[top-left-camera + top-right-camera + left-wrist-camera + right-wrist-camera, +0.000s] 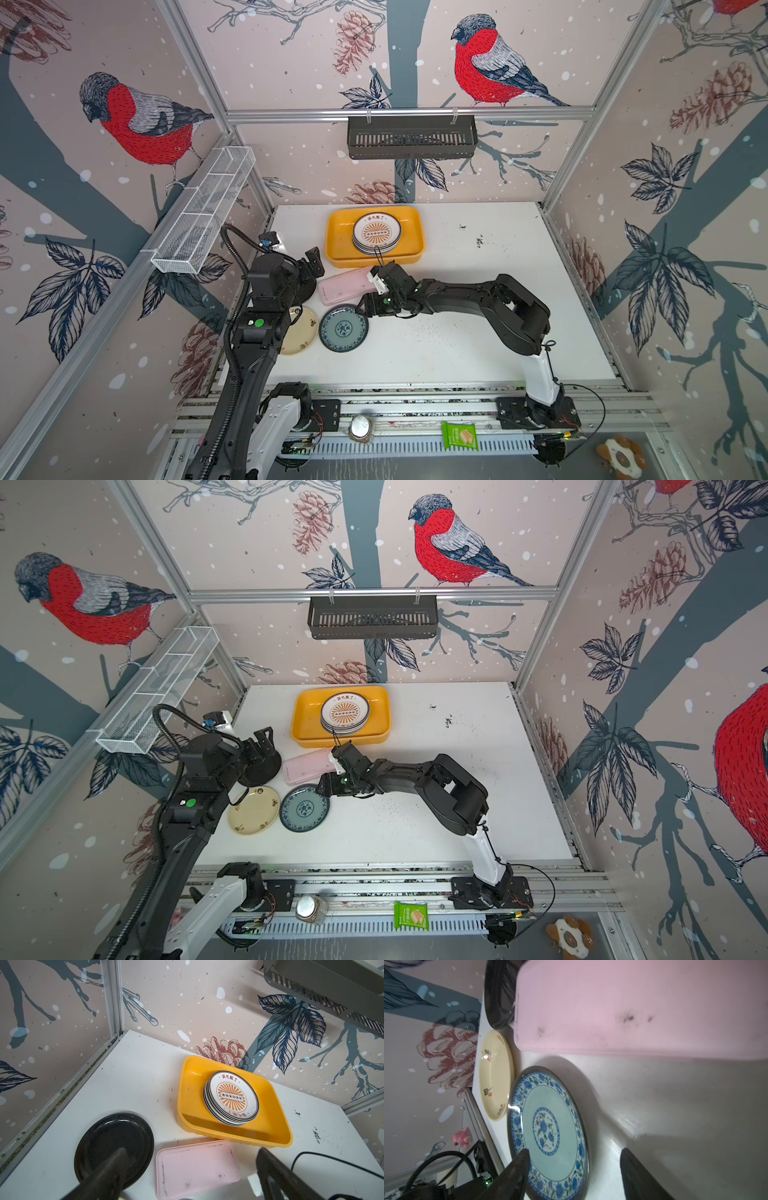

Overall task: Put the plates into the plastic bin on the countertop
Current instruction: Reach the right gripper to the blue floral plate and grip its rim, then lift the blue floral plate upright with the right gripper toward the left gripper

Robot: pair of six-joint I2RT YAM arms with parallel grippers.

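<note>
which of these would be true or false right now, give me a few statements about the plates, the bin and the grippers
1. A stack of sunburst plates sits in the yellow bin. True.
2. The teal plate lies in the bin. False: the teal plate lies on the countertop beside the cream plate.
3. The pink box lies between the bin and the teal plate. True.
4. The left gripper holds the black plate. False: the left gripper is open over the black plate, holding nothing.
</note>
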